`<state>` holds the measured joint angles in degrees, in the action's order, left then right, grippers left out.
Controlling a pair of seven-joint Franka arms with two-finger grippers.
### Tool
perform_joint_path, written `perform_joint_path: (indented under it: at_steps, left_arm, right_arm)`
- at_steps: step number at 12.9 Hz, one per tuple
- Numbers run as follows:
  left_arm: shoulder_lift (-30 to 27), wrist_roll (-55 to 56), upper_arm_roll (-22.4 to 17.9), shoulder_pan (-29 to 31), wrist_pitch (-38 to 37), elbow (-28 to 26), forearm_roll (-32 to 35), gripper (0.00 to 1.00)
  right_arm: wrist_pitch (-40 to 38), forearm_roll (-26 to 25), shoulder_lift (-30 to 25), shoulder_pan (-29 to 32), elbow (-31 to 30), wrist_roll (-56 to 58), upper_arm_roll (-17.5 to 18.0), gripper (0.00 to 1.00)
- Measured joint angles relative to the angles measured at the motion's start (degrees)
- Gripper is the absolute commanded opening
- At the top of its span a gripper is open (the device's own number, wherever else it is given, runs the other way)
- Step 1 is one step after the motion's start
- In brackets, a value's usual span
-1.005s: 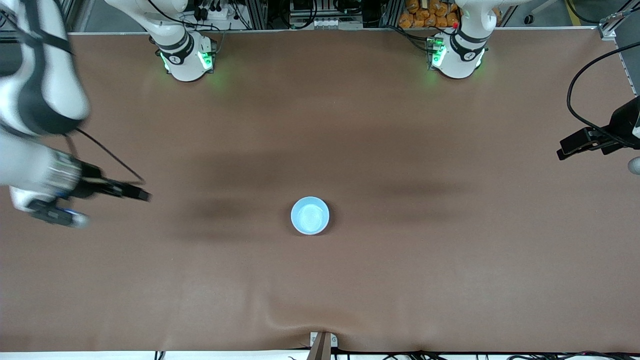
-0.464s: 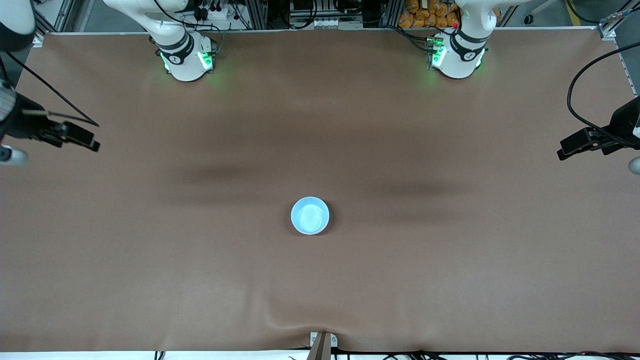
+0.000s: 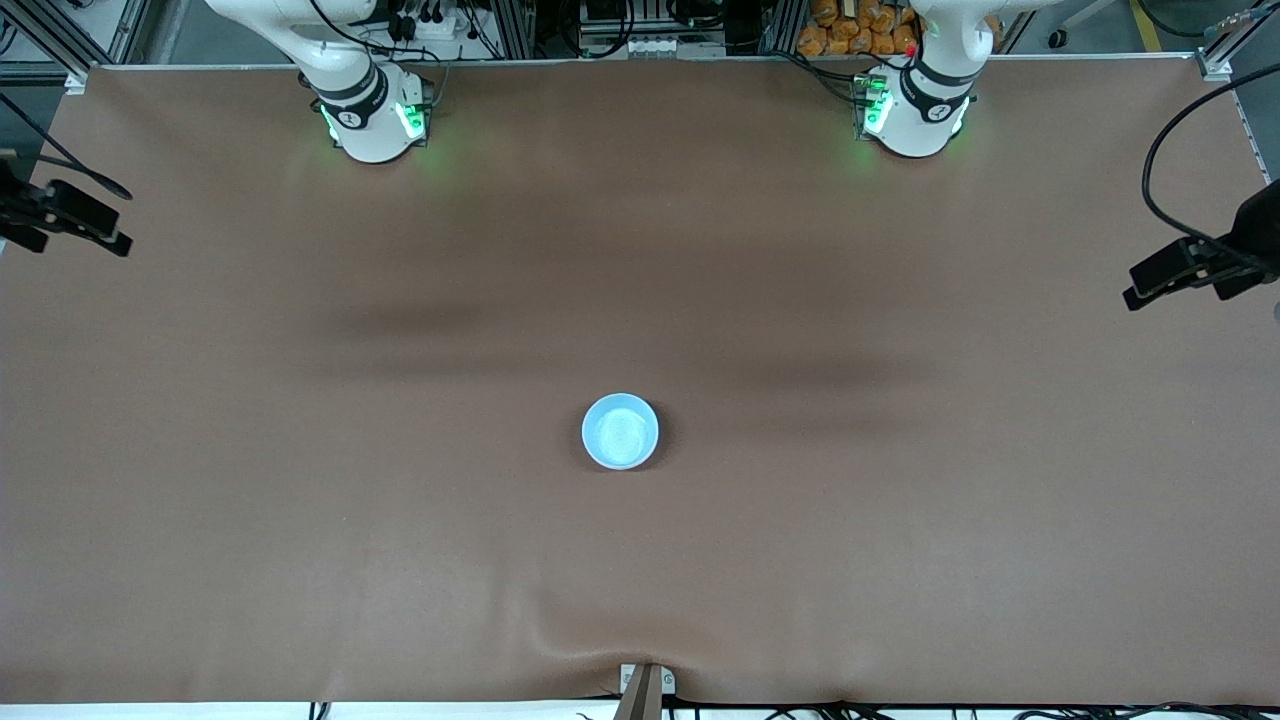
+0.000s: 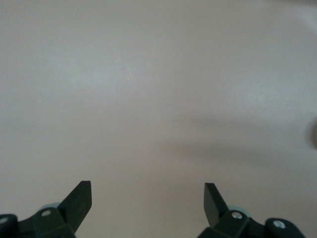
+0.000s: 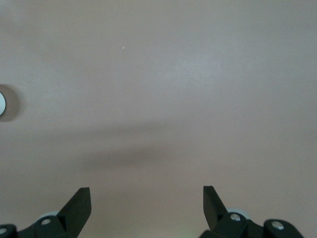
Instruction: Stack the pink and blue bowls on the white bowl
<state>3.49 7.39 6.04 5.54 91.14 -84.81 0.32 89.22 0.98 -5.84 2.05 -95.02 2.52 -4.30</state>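
Sitting alone near the middle of the frame in the front view, a light blue bowl (image 3: 620, 431) is resting upright on the brown table (image 3: 900, 560), its round opening facing up and its inside looking pale and bare. Only this blue rim and interior are showing from above, so I cannot tell from here whether other bowls are nested beneath it. Two white arm bases are glowing green along the top of the frame, the right arm's base (image 3: 370, 115) in the upper left and the left arm's base (image 3: 915, 110) in the upper right. Both arms are still moving, drawn back to the edges of the picture and well apart from the bowl. At the left edge of the frame, a little above mid-height, the right gripper (image 3: 75, 222) is hanging over the table's edge at the right arm's end, with a black cable looping off it. At the right edge of the frame, the left gripper (image 3: 1165, 275) is hovering over the table at the left arm's end, trailing a long black cable that is curving up toward the top corner. Each wrist view is looking down on bare brown tabletop crossed by soft shadows, and in each the two dark fingertips are standing wide apart with nothing between them: the left gripper (image 4: 147, 201) is gaping open and holding nothing, and the right gripper (image 5: 147, 203) is doing the same. At the edge of the right wrist view, a sliver of the bowl (image 5: 1, 105) is just showing.
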Motion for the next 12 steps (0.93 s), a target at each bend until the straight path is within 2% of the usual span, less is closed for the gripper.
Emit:
perform_joint_path:
  at_steps: [8, 12]
  left_arm:
    - [-0.3, 0.0, 0.5, -0.2, -1.2, -0.2, 0.0, 1.00]
    - [-0.2, 0.0, 3.2, -0.4, -1.7, -0.4, 0.0, 1.00]
  right_arm:
    - [-0.2, -0.7, 0.1, 0.4, 1.1, 2.2, -0.5, 1.00]
    - [-0.3, -0.7, 0.1, 0.4, 2.1, 2.2, -0.6, 1.00]
